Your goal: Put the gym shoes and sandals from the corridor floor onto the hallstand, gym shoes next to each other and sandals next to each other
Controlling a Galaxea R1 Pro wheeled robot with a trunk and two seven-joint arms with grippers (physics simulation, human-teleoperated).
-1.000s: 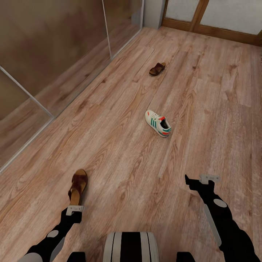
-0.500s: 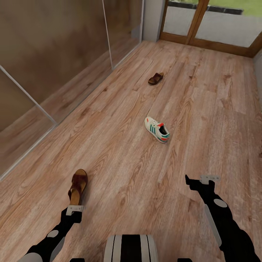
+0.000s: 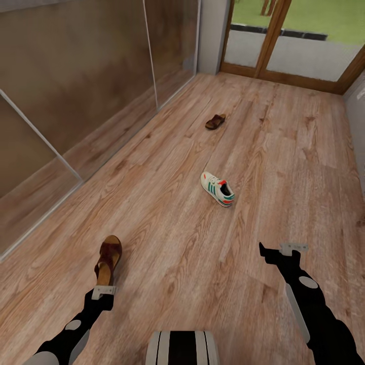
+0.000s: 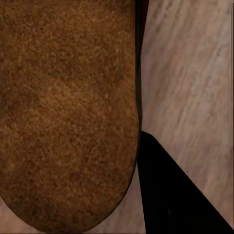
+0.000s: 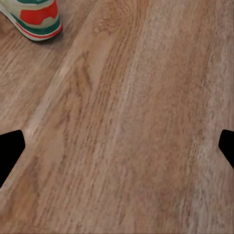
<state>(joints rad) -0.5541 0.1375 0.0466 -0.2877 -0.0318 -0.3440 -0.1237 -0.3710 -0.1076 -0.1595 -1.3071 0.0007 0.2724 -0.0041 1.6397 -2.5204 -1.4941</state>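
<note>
The near sandal (image 3: 108, 258) is held off the corridor floor (image 3: 167, 238), long axis running away from the robot, in the lowered left end effector (image 3: 103, 293). The right end effector (image 3: 276, 252), fingers spread, is hovering forward. A gym shoe (image 3: 218, 188) is lying diagonally beyond.

No legible text, label, brand name, number or sign appears in any view; the gym shoe (image 3: 218, 188) on the corridor floor (image 3: 284, 167) bears only green side stripes and a red-orange heel patch, without lettering; both sandals (image 3: 107, 259) are plain brown, unmarked.
</note>
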